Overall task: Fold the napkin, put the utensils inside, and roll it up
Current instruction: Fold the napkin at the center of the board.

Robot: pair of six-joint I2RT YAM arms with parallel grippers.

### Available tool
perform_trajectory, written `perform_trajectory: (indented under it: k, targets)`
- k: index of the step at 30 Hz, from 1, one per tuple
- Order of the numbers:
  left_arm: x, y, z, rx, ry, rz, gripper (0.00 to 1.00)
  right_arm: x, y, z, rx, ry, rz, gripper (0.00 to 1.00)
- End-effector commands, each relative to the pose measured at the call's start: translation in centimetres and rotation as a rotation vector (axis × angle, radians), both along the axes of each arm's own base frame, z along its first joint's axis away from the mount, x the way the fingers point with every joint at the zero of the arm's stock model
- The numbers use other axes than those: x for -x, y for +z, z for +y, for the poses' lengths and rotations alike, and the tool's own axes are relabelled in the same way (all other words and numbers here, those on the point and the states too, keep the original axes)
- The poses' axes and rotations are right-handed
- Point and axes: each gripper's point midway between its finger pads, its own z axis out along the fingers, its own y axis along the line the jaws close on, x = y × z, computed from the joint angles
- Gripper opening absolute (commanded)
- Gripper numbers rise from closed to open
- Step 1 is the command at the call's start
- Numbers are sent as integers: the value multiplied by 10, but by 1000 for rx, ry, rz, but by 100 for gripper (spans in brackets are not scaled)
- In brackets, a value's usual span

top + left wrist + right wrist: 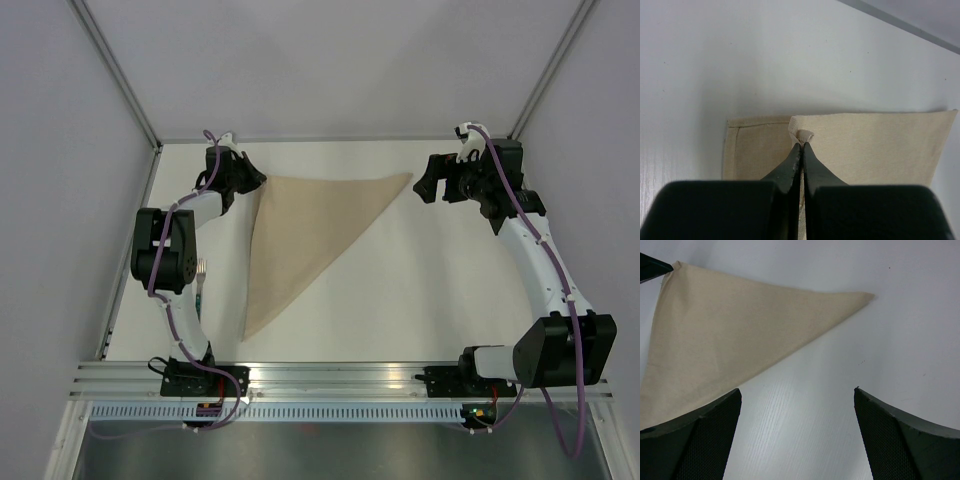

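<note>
Napkin [305,235] lies folded into a triangle at upper centre of the table [420,290]. Left pincer [801,146] is clamped on the napkin's upper-left corner. Right pincer [796,390] has its fingers apart near the right-hand tip, gripping nothing. Fork [201,272] lies at frame left, clear of the napkin, beside the left arm.

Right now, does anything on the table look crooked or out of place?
Slightly. The napkin is folded into a triangle, but at the corner pinched by the left gripper the layers don't line up: the lower hemmed corner sticks out.
</note>
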Motion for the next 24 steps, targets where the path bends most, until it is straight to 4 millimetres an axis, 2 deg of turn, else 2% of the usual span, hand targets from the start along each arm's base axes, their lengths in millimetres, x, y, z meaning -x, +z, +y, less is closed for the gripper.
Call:
perform_trajectory:
  k: [1,12,15,16,17,18,19,21,24]
  targets:
    - [-9,11,-1,41,-1,-11,2,-2,4,-2,-3,-13,3,98]
    - [-8,1,5,40,25,7,4,0,0,-1,1,0,13,98]
    - [-9,1,8,32,42,6,16,1,0,0,0,5,15,98]
    - [-8,1,8,30,46,3,26,1,0,0,-1,6,12,98]
    - [-9,2,11,23,57,0,31,1,1,1,-3,9,12,98]
    - [-10,2,12,20,61,-2,41,1,0,1,-4,11,14,98]
    - [-10,6,13,17,64,-12,46,1,0,1,-6,12,16,98]
    - [-12,10,17,9,81,-21,54,1,1,2,-8,17,14,98]
    - [-11,24,24,-2,106,-47,60,3,2,4,-10,27,11,98]
